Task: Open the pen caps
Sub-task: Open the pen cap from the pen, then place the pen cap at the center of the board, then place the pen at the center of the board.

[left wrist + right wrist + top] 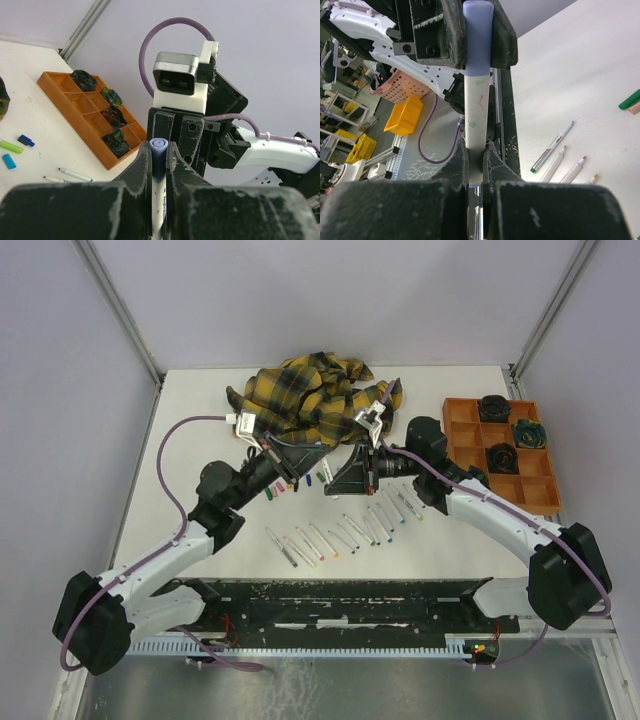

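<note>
My two grippers meet above the table's middle on one pen. My left gripper (312,462) (159,150) is shut on its lavender cap (159,152). My right gripper (338,472) (481,162) is shut on the white barrel (476,112). In the right wrist view the cap (478,35) sits between the left fingers (451,30) and is still on the barrel. A row of several white pens (340,535) (552,147) lies on the table in front of the grippers. Loose caps lie near them: green (271,494) (11,146), pink (282,488) and blue (26,140).
A yellow-and-black plaid cloth (310,400) is bunched at the back, just behind the grippers. An orange compartment tray (460,430) (65,97) with dark bundled objects stands at the right. A black strip runs along the table's near edge by the arm bases.
</note>
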Controlling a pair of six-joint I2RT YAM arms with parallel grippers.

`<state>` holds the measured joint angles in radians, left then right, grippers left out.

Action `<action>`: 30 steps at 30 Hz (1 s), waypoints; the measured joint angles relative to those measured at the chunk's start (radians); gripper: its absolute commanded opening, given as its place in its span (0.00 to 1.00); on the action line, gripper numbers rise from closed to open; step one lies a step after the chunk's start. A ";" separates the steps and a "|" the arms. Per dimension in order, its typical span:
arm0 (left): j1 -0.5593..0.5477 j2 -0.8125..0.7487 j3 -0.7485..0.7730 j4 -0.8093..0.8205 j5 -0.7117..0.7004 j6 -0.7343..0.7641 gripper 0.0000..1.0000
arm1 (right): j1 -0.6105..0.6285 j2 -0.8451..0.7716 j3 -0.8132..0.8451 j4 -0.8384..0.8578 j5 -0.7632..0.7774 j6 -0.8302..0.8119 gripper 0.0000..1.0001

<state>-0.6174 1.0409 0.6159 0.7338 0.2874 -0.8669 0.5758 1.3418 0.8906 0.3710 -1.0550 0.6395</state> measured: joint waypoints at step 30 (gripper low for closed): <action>0.616 -0.258 -0.021 -0.608 -0.045 0.006 0.03 | 0.279 0.243 0.042 -0.200 0.209 -0.118 0.00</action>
<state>-0.0013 0.7826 0.5949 0.1253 0.2424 -0.8612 0.8551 1.5852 0.9321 0.1707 -0.8455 0.5213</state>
